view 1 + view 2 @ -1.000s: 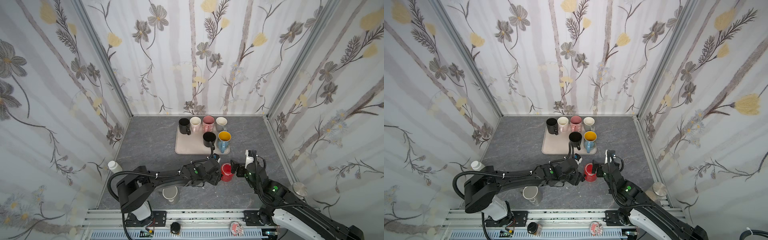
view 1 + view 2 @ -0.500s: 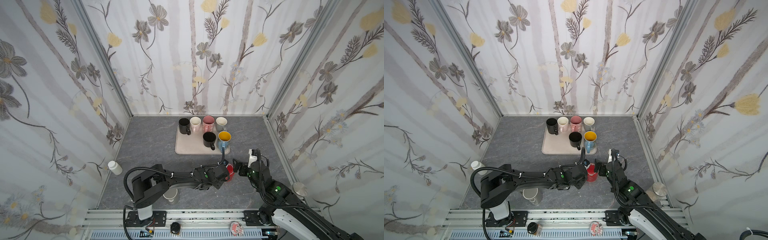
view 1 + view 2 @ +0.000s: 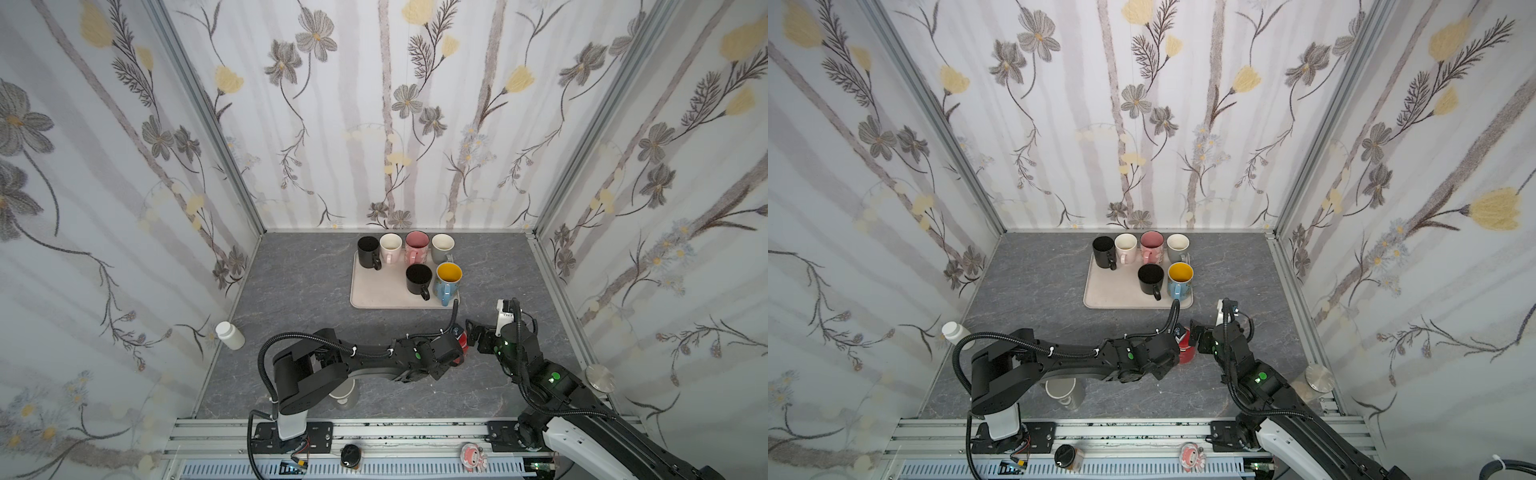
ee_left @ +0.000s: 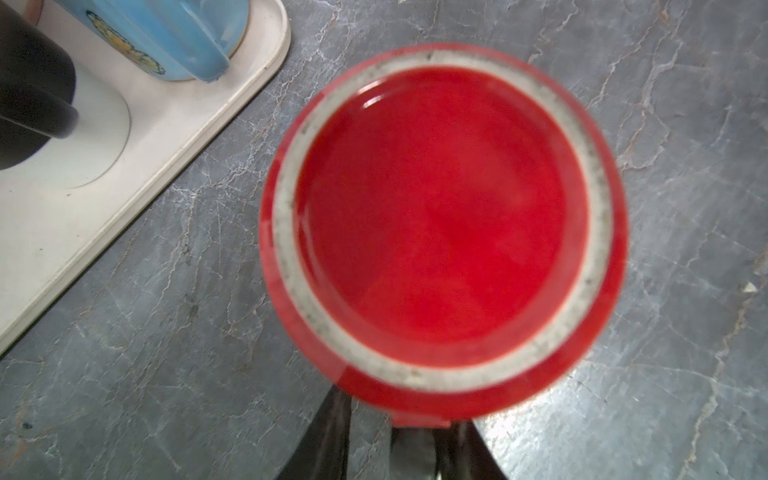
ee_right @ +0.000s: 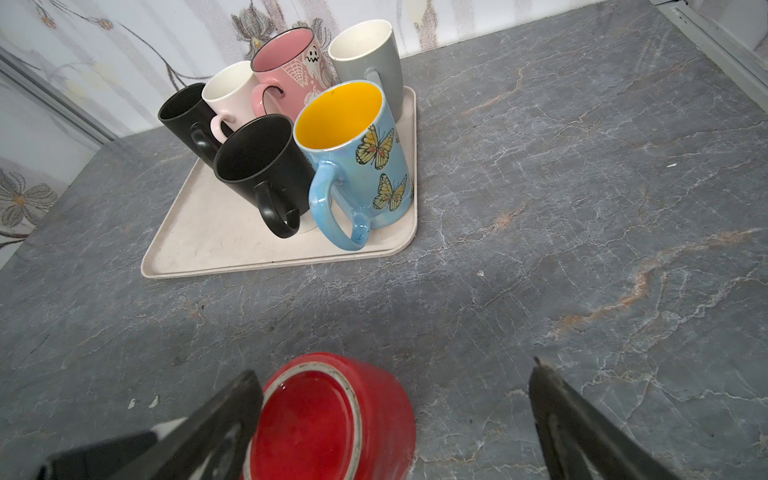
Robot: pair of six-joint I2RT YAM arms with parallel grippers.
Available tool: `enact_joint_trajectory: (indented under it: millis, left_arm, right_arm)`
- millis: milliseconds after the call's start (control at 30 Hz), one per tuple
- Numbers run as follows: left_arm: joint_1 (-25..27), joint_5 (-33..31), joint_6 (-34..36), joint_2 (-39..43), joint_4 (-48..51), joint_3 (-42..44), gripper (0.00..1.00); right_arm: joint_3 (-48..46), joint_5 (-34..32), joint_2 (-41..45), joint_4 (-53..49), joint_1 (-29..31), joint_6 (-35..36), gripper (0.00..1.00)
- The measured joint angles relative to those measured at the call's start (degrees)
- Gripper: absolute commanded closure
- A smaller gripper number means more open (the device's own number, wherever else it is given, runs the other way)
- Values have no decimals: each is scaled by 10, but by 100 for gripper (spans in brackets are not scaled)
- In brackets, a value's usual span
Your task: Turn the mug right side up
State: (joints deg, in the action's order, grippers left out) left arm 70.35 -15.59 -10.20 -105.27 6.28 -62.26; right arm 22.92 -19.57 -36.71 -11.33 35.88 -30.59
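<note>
The red mug (image 4: pixel 442 224) stands bottom up on the grey table, its red base with a pale unglazed ring facing the left wrist camera. Its handle stub (image 4: pixel 419 422) lies between the dark fingers (image 4: pixel 332 436) of my left gripper (image 4: pixel 401 444), which are narrow, with a strip of table still showing beside the handle. In both top views the left gripper (image 3: pixel 453 353) (image 3: pixel 1177 353) covers most of the mug (image 3: pixel 462 337) (image 3: pixel 1187 353). My right gripper (image 5: pixel 395 415) (image 3: pixel 473 332) is wide open just right of the mug (image 5: pixel 328 415), one finger (image 5: pixel 232 411) against the base rim.
A cream tray (image 3: pixel 376 297) (image 5: pixel 216 245) with several upright mugs stands just behind the red mug. A white bottle (image 3: pixel 230 336) sits by the left wall. A grey cup (image 3: pixel 347 392) stands under the left arm, and a metal disc (image 3: pixel 599 377) lies at the right edge.
My left arm has reached further right over the red mug and its jaws have narrowed around the handle. The right gripper has shifted slightly right and stays wide open.
</note>
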Motion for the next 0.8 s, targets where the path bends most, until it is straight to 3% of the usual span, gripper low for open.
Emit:
enact_joint_trajectory:
  millis: [367,800]
  left_arm:
    - [0,-14,23,0,-15,6,100]
    - [-13,-41,2,69,-25,43,100]
  right_arm:
    - [-1,12,-5,2,-3,0,0]
    - [2,42,26,58,-4,10,1]
